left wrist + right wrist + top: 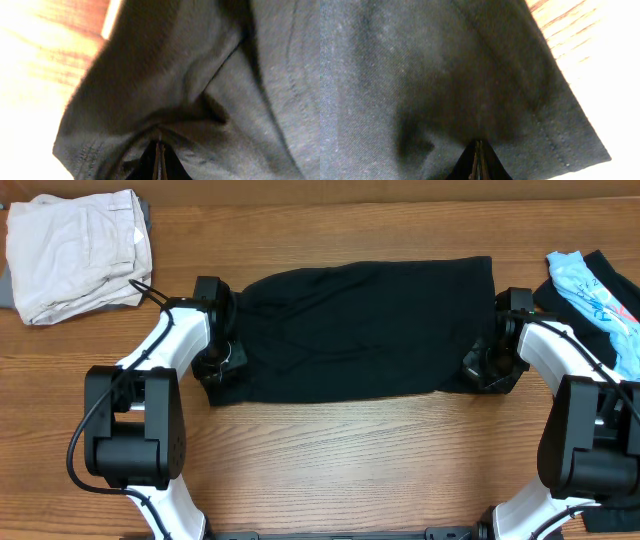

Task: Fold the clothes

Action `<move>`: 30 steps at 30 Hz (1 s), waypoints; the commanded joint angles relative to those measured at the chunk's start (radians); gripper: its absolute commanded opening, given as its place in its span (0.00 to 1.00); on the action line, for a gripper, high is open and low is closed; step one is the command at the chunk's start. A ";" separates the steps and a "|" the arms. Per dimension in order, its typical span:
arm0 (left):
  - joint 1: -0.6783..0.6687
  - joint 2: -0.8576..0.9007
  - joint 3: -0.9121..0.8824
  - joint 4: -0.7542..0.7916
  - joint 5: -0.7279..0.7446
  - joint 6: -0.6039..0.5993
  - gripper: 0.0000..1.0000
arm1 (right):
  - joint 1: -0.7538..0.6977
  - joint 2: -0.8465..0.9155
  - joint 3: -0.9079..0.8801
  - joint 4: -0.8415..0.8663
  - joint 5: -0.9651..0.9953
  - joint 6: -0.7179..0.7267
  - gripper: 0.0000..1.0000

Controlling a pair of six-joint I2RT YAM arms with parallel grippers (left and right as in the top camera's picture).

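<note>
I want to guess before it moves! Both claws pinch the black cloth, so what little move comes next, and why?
Probably drag both ends a little across the table, together, to shift the cloth. The left gripper and right gripper are each shut on an end of the black garment, which lies spread flat.

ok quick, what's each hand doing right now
left hand: closed, pinching the large plain black fabric garment
right hand: closed, pinching the same garment at its other end

Spread garment [370,330] central on table [350,470], left gripper [218,375] at its left end, right gripper [490,370] at its right; folded pile [80,255] rear left, heap [600,295] rear right
</note>
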 commanded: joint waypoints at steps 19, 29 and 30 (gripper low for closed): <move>0.185 0.016 -0.098 -0.030 -0.118 -0.177 0.04 | -0.003 -0.002 -0.002 -0.047 0.026 0.084 0.04; 0.324 -0.004 -0.098 -0.135 -0.124 -0.175 0.04 | -0.002 -0.005 -0.001 -0.055 0.048 0.102 0.04; 0.326 -0.009 -0.098 -0.138 -0.127 -0.175 0.04 | -0.002 -0.005 -0.001 -0.054 0.049 0.102 0.04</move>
